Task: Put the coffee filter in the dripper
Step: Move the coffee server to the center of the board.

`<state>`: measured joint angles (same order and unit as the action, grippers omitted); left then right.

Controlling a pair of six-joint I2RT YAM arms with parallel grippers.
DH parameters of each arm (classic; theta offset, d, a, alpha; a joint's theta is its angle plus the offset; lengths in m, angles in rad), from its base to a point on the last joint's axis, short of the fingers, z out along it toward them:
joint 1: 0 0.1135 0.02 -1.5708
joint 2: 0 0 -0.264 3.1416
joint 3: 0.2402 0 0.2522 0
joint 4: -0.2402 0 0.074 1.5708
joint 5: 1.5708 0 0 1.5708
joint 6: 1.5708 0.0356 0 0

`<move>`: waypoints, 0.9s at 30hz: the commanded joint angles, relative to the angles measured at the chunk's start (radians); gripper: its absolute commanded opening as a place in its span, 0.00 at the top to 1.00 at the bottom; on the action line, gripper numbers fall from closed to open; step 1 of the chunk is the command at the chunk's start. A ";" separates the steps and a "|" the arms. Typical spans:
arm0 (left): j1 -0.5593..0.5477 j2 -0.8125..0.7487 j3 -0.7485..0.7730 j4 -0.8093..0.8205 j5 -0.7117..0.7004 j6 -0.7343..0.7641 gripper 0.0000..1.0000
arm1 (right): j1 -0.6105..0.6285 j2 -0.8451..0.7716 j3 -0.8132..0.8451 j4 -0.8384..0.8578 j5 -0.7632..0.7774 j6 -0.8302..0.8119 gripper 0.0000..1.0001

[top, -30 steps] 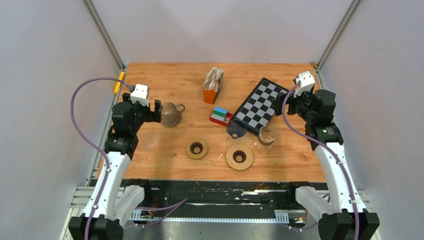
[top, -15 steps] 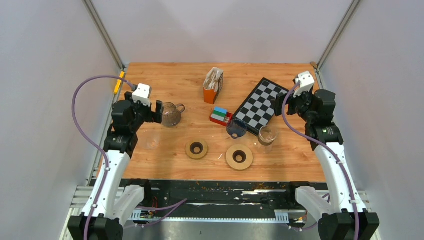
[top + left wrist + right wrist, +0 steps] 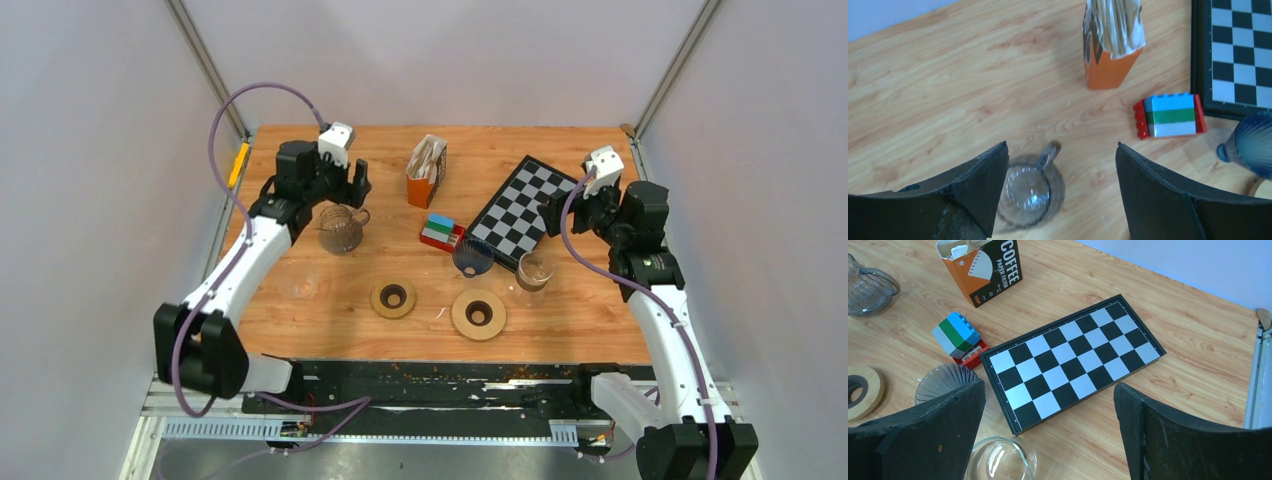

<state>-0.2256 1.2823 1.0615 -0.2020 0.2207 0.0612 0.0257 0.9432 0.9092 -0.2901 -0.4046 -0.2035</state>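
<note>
Zero filters in the dripper: from where I stand, none of the task looks done.
Coffee filter box (image 3: 427,171): orange carton standing upright at the far middle of the table, with the paper filters packed inside and none pulled out.
Dripper (image 3: 472,256): bluish ribbed glass piece just beside the near corner of the chessboard (image 3: 522,210). It holds nothing and looks tipped rather than mouth-up, though I can't be sure.
Left gripper (image 3: 345,185): fingers spread wide and holding nothing. It hangs above the glass jug (image 3: 340,228), with the carton ahead of it and to one side in its wrist view.
Right gripper (image 3: 560,210): fingers also apart and holding nothing, poised over the chessboard. The dripper and a glass cup (image 3: 535,270) show at its near side.
Left to do: reach the carton, pinch out a single filter, carry it across and seat it in the dripper. The dripper may need righting first, if it really is tipped.
Likely hand for the job: the left, I'd guess, since it is the nearer one to the carton.
</note>
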 commanded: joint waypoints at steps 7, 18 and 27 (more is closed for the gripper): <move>-0.029 0.298 0.291 0.069 0.071 -0.188 0.23 | 0.004 0.015 -0.006 0.034 -0.018 -0.038 0.00; -0.031 0.227 0.253 -0.150 0.002 0.080 0.27 | 0.005 0.018 -0.003 0.015 -0.050 -0.086 0.00; -0.029 0.108 0.141 -0.438 -0.153 0.320 0.27 | 0.009 0.050 0.006 -0.009 -0.085 -0.108 0.00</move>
<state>-0.2539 1.4021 1.2110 -0.5045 0.1261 0.2501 0.0257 0.9829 0.9016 -0.3000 -0.4515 -0.2913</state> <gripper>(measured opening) 0.738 0.998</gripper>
